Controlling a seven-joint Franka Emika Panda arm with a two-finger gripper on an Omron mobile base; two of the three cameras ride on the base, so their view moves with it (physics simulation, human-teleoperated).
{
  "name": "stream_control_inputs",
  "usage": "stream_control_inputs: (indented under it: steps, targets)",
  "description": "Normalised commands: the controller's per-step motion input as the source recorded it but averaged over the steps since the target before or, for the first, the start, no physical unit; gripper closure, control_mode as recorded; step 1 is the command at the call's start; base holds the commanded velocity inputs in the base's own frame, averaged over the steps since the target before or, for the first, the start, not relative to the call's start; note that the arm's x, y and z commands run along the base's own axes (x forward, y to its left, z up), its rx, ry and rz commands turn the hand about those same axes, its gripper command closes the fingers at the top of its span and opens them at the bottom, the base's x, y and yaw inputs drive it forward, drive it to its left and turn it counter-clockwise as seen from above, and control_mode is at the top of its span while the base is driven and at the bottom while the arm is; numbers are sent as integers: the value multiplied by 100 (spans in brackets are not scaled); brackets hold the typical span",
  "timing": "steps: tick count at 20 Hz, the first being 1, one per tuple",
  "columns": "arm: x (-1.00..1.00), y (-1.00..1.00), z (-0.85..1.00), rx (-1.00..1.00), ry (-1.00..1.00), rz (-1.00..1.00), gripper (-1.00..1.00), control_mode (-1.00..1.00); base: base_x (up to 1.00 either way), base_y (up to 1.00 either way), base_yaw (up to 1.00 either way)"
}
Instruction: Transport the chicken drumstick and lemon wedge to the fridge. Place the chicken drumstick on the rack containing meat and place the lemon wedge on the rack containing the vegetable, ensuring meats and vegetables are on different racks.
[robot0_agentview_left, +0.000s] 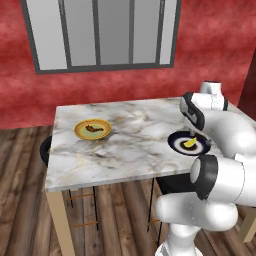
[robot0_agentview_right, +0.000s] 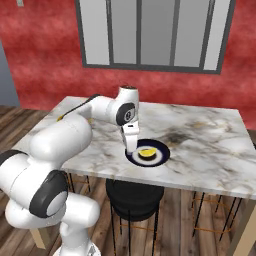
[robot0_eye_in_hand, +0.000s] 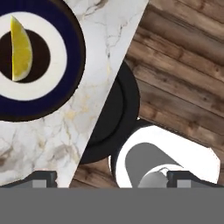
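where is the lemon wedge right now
The lemon wedge lies in the middle of the dark blue plate near the table's front edge, just beside the open pincer.

On the rectangular marble-topped table (robot0_agentview_left: 130, 145), a round yellow plate (robot0_agentview_left: 93, 129) sits toward the left side and holds a brown chicken drumstick (robot0_agentview_left: 92, 128). A round dark-blue-and-white plate (robot0_agentview_left: 188, 143) lies well apart from it, near the front right edge, with a yellow lemon wedge (robot0_agentview_right: 146, 152) at its centre. A round black stool (robot0_agentview_right: 134, 196) stands under the front edge, below that plate.
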Motion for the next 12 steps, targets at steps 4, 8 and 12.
stream_control_inputs:
  steps: [4,8,12]
  targets:
    - [36,-38,-38,4,0,0,-100,-100,0,0,0]
    - [44,-30,-19,4,-1,0,-100,-100,0,0,0]
    - [42,-21,-20,3,-5,1,-100,-100,0,0,0]
